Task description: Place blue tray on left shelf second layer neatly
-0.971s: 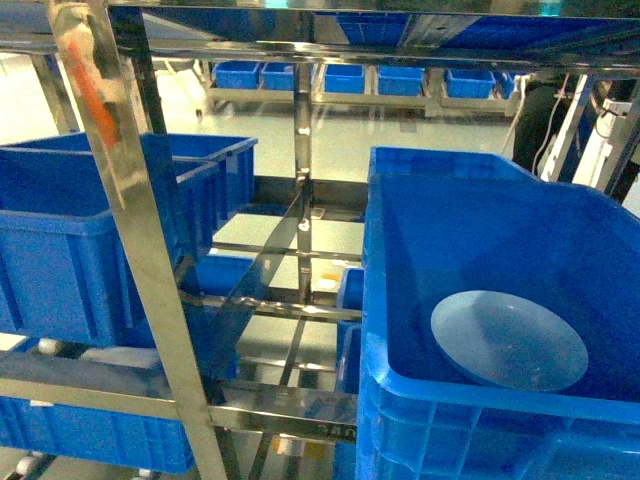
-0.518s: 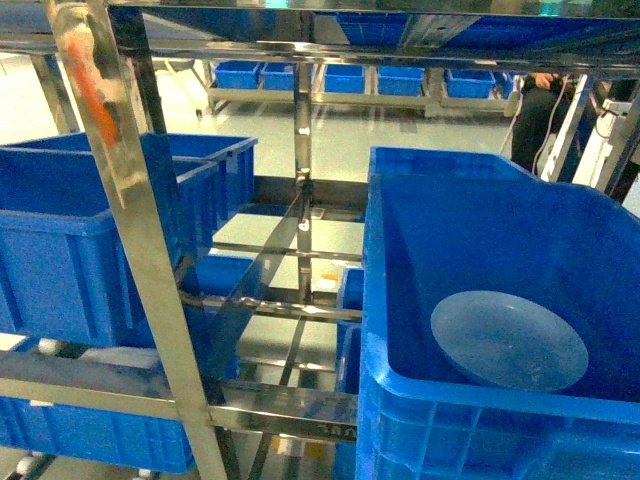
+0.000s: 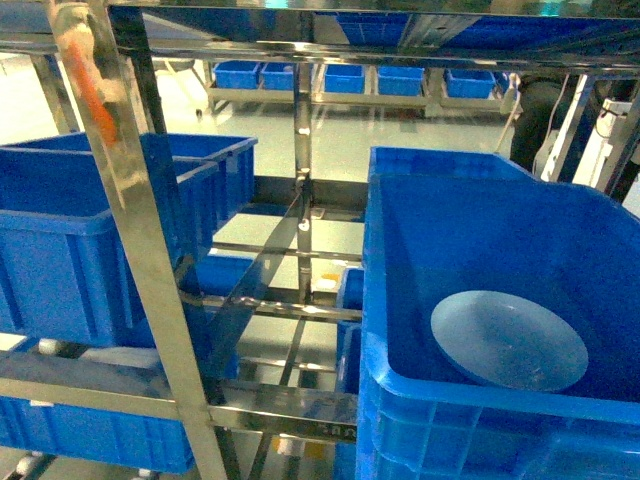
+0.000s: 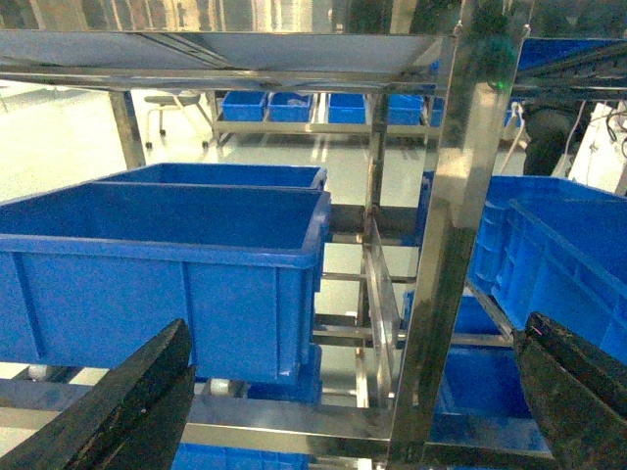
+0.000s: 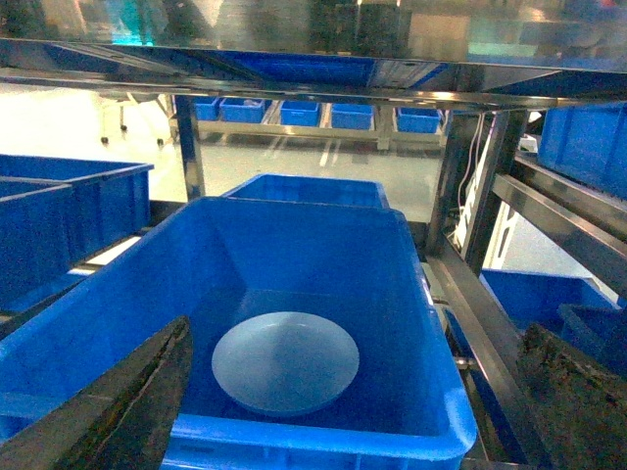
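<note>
Resting level on a rail of the left steel shelf [image 3: 150, 270]: a deep blue plastic tray [image 3: 60, 250], its front parallel to the rail, with a second one close behind it. Fits a tray already shelved, or neighbours awaiting another. To the right, a blue bin [image 3: 500, 250] holding a pale round plate [image 3: 508, 340]. Left gripper [image 4: 358, 328] and right gripper [image 5: 358, 333] spread wide, holding nothing.

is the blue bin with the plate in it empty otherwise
Yes, the right wrist view shows only the round plate lying on the floor of the blue bin.
</note>
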